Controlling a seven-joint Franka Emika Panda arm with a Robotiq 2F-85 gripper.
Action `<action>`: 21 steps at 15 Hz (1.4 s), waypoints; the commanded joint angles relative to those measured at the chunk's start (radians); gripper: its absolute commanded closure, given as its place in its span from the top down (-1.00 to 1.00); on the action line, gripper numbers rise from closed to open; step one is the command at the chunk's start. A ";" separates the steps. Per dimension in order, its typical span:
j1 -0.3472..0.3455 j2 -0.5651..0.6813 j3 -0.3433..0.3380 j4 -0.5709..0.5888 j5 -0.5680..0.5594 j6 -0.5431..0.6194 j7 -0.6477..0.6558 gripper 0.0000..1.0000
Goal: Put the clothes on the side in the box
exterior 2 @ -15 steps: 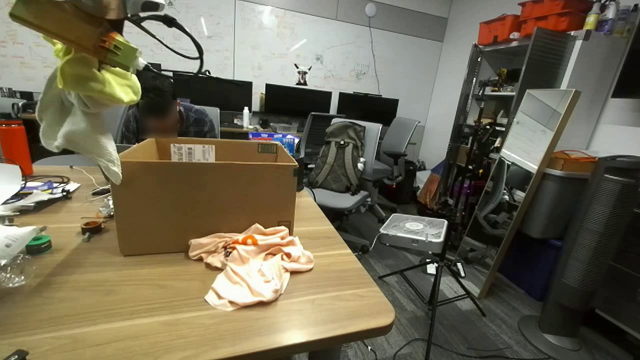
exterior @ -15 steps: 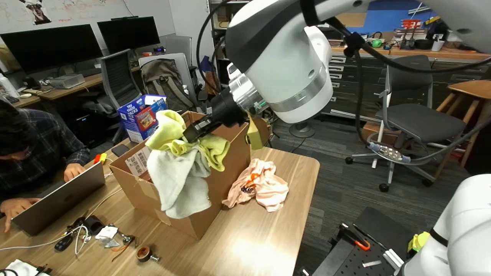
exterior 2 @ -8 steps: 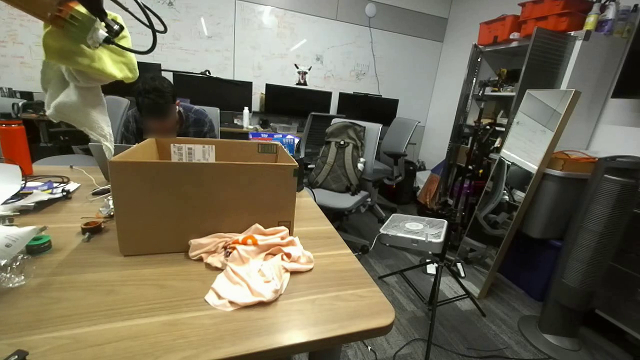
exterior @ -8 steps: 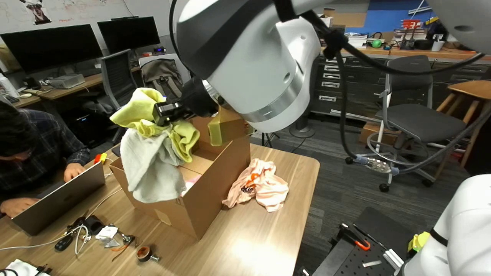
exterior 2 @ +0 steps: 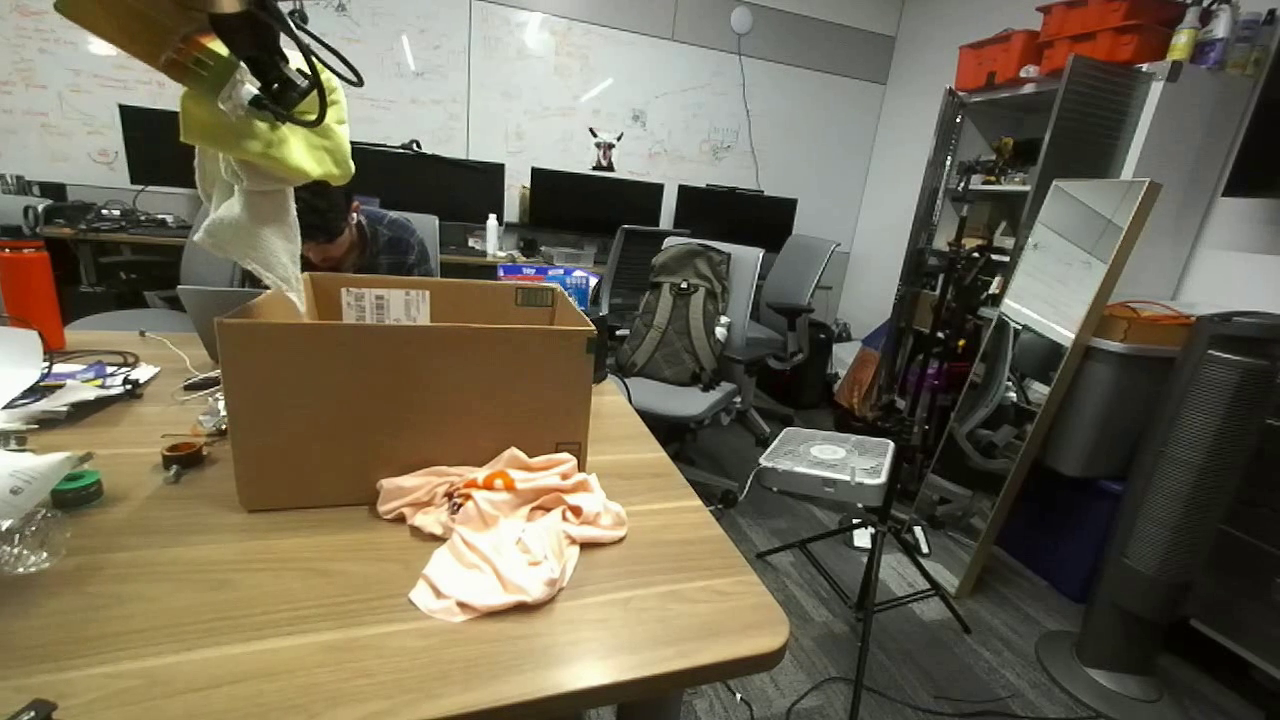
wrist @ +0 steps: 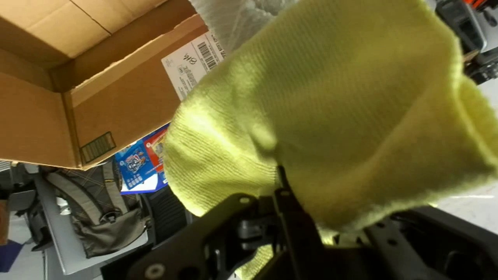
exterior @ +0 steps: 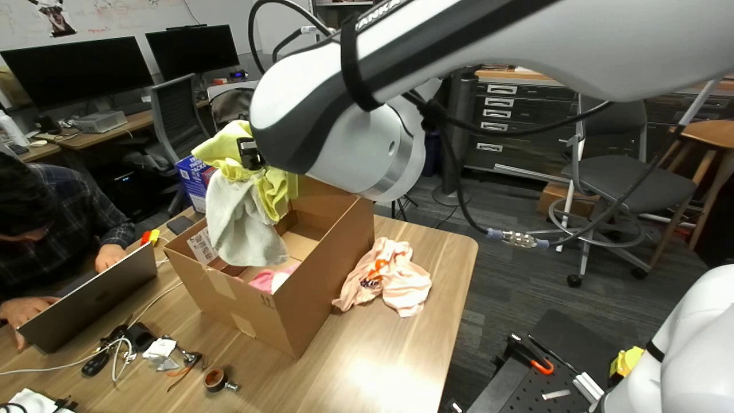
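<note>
The tool [exterior: 250, 154] is above the box [exterior: 321, 281], clamped on the yellow cloth [exterior: 225, 144], which bunches around it and hides much of it in the wrist view. Pale grey fabric [exterior: 238, 226] hangs beneath the yellow, over the box's mouth in both exterior views; whether the two are one piece I cannot tell. The pink cloth [exterior: 265, 279] lies inside the box, near one end wall, with a white patch [exterior: 280, 280] beside it. The peach cloth [exterior 2: 510, 550] lies rumpled on the desk [exterior 2: 250, 610], outside the box and just beside one long wall. The box stands upright on the desk, and a white label [exterior 2: 385, 305] shows on the inner face of its opposite long wall. Just beyond that wall is the blue carton [exterior: 194, 178]. On the label side of the box sits a laptop [exterior: 94, 304], with a person [exterior: 74, 201] behind it. A tape roll [exterior: 215, 378] lies on the desk off the box's pink-cloth end. A backpack [exterior 2: 680, 310] rests on a chair [exterior 2: 695, 402], well apart from the box.
</note>
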 commanded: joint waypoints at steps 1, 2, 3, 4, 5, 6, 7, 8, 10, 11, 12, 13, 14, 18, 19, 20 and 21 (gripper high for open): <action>-0.131 0.026 0.081 0.011 -0.152 0.050 0.198 -0.89; -0.170 0.023 0.100 0.007 -0.197 0.042 0.251 -0.89; -0.206 0.020 0.120 0.005 -0.241 0.037 0.300 -0.89; -0.250 0.010 0.143 0.001 -0.291 0.023 0.355 -0.89; -0.286 0.005 0.165 0.000 -0.331 0.017 0.400 -0.89; -0.322 0.002 0.187 0.001 -0.371 0.013 0.442 -0.89; -0.362 -0.008 0.214 0.000 -0.413 0.002 0.489 -0.89; -0.403 -0.020 0.241 0.001 -0.455 -0.021 0.532 -0.90; -0.465 -0.030 0.290 0.007 -0.525 -0.051 0.600 -0.14; -0.494 -0.037 0.315 0.015 -0.559 -0.080 0.634 -0.12; -0.522 -0.045 0.339 0.024 -0.593 -0.112 0.667 0.02; -0.545 -0.050 0.360 0.033 -0.624 -0.143 0.698 0.16; -0.566 -0.050 0.380 0.043 -0.653 -0.164 0.726 0.30; -0.636 -0.056 0.439 0.093 -0.756 -0.257 0.811 0.92; -0.649 -0.056 0.446 0.107 -0.773 -0.286 0.825 1.00; -0.660 -0.052 0.452 0.118 -0.791 -0.304 0.835 1.00; -0.669 -0.052 0.451 0.125 -0.803 -0.339 0.838 1.00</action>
